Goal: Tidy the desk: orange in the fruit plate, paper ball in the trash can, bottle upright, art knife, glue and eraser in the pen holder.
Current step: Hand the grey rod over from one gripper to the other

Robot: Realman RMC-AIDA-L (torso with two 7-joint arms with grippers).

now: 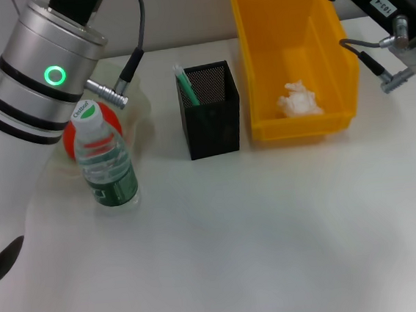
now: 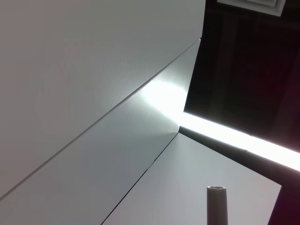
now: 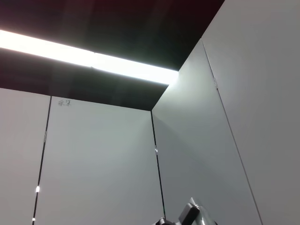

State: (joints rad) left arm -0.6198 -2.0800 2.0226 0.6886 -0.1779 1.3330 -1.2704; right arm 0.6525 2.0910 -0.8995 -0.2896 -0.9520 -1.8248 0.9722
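A clear water bottle (image 1: 106, 166) with a green label stands upright at the left of the white desk. Right behind it the orange (image 1: 115, 124) lies in the pale translucent fruit plate (image 1: 142, 112). The black mesh pen holder (image 1: 210, 111) stands mid-desk with a green-and-white stick (image 1: 186, 86) leaning in it. I cannot make out the art knife, glue or eraser; the holder's inside is mostly hidden. The crumpled white paper ball (image 1: 297, 99) lies in the yellow bin (image 1: 258, 63) that serves as the trash can. Both arms are raised and neither gripper shows.
My left arm's silver wrist (image 1: 42, 76) with a green light ring hangs over the plate and bottle. My right arm (image 1: 392, 5) reaches in at the upper right, beside the bin. Both wrist views show mostly wall panels, ceiling and a light strip.
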